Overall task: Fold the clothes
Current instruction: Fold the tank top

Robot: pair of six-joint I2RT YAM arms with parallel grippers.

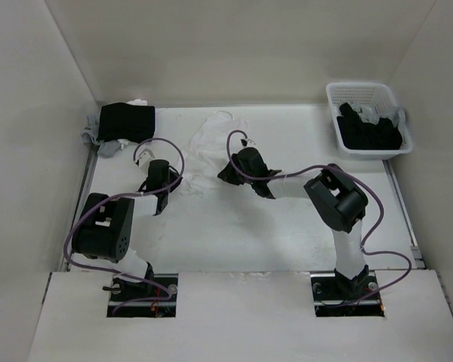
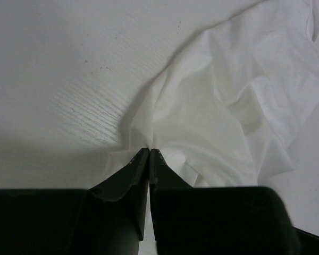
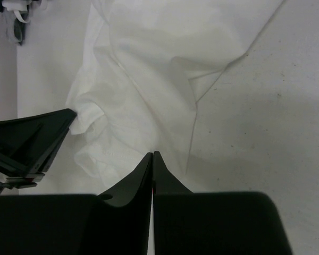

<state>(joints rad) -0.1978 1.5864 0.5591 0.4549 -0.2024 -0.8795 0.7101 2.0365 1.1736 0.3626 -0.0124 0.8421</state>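
We note the white garment [image 1: 211,143] lying crumpled on the surface [image 1: 287,234], toward the far middle between the two arms, well apart from the black folded stack [image 1: 126,121] and the basket [image 1: 366,121]. Left fingers [image 2: 144,158] are closed tip to tip on a gathered edge of the cloth, with creases fanning out from the pinch. Right fingers [image 3: 148,160] are likewise closed, tips on the cloth near a seam; we judge a thin pinch is held. We expect the fabric to be light, limp, slightly sheer, and prone to slipping and bunching. We judge hems or sleeve ends the best hold, lifted evenly by both arms
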